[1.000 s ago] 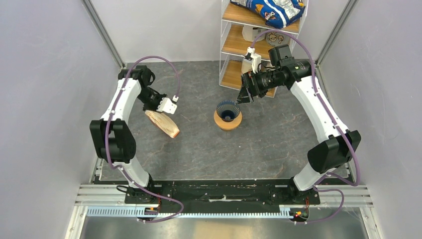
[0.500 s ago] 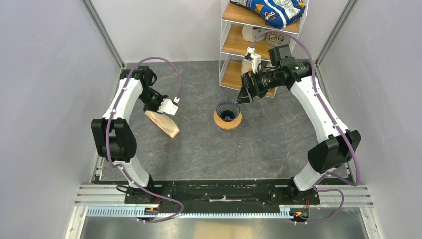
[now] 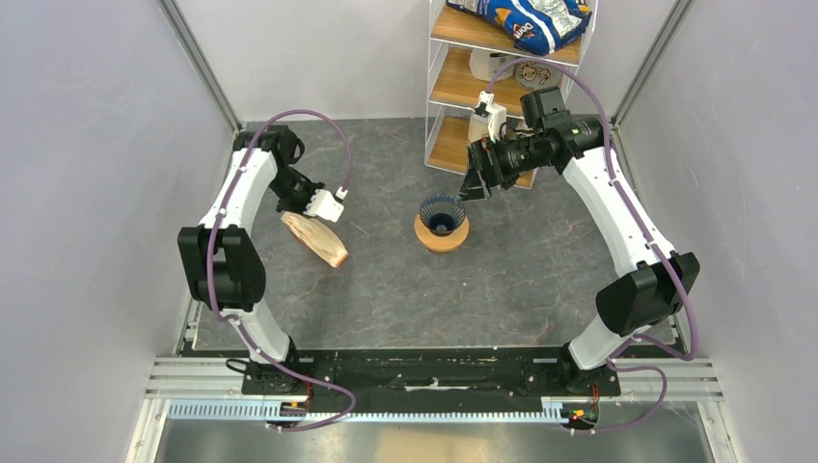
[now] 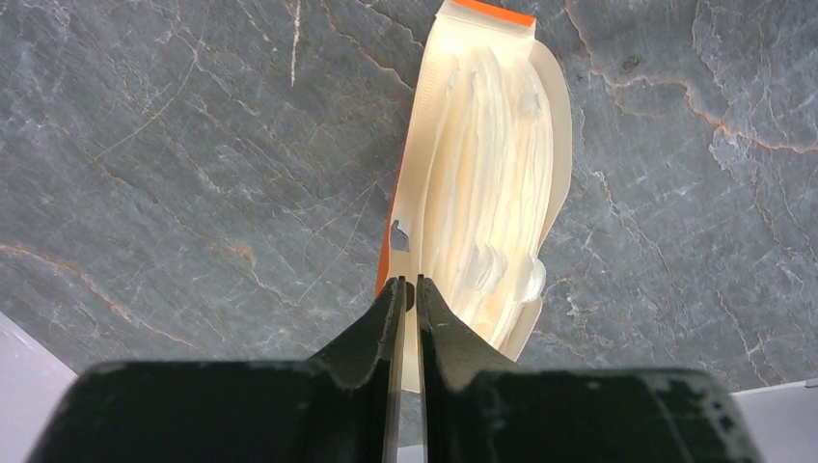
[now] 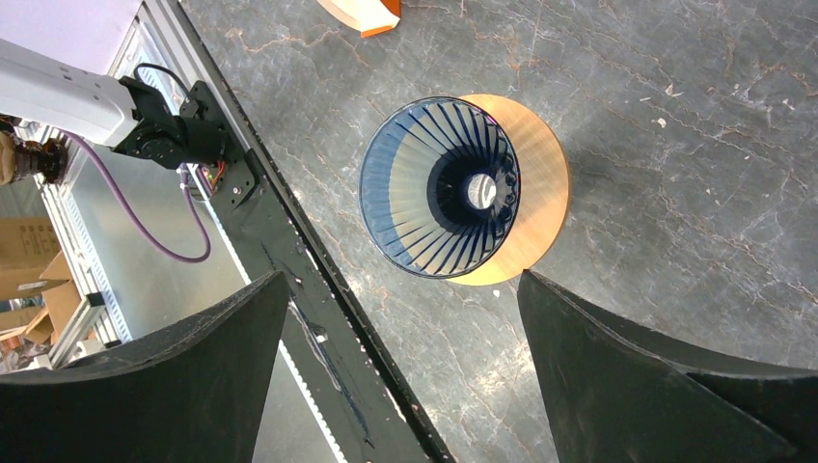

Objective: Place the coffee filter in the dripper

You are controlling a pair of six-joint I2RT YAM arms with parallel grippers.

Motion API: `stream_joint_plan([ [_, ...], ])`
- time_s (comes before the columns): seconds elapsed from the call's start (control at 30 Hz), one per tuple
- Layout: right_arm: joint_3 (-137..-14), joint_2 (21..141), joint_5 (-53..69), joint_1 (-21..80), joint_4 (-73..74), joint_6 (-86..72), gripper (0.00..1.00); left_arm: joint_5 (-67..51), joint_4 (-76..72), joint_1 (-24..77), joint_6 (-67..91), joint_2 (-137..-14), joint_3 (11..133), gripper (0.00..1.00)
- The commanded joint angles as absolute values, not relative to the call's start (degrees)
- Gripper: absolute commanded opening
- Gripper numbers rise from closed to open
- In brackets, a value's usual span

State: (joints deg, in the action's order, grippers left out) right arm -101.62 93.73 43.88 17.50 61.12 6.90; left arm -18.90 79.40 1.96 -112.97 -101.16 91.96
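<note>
1. Two claws hang over a grey marbled surface [image 5: 675, 116]. The left claw [image 4: 406, 285] is on its left side and the right claw [image 5: 403, 280] is toward the back, near a wooden shelf [image 3: 463, 92].
2. On the left claw, the two fingers are almost pressed together, with only a thin slit between them. In the left wrist view their tips sit over the near edge of the filter stack [image 4: 492, 174]. Whether a sheet is caught in that slit cannot be told.
3. The filter stack is a wedge of cream-white papers layered inside an open sleeve with an orange edge. It lies flat on the surface, left of centre and well apart from the dripper [image 5: 410, 183].
4. The dripper is a dark blue ribbed cone. It stands wide mouth up on a flat orange-brown ring [image 5: 545, 174] near the middle of the surface. Its ribbed inside and the small hole at the bottom show plainly from above.
5. The right claw is spread wide and grips nothing. It hangs above the dripper and slightly behind it, clear of it. In the right wrist view the two dark fingers frame the cone on either side.
6. A blue snack bag [image 3: 526, 17] lies on the top board of the shelf.
</note>
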Motion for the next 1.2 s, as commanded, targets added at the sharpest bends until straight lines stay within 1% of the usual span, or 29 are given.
stream_joint_plan([
  [0.0, -101.5, 94.1, 43.8, 17.4, 60.5, 6.8, 0.97, -18.0, 81.3, 1.7, -116.3, -101.6, 93.6, 0.16],
  [0.57, -101.7, 94.5, 44.2, 17.4, 60.5, 6.5, 0.97, -17.1, 79.4, 1.8, -115.4, -102.6, 92.4, 0.17],
  [1.17, -102.6, 95.4, 44.4, 17.4, 60.5, 6.2, 0.97, -15.8, 77.8, 1.8, -115.4, -103.2, 90.5, 0.21],
])
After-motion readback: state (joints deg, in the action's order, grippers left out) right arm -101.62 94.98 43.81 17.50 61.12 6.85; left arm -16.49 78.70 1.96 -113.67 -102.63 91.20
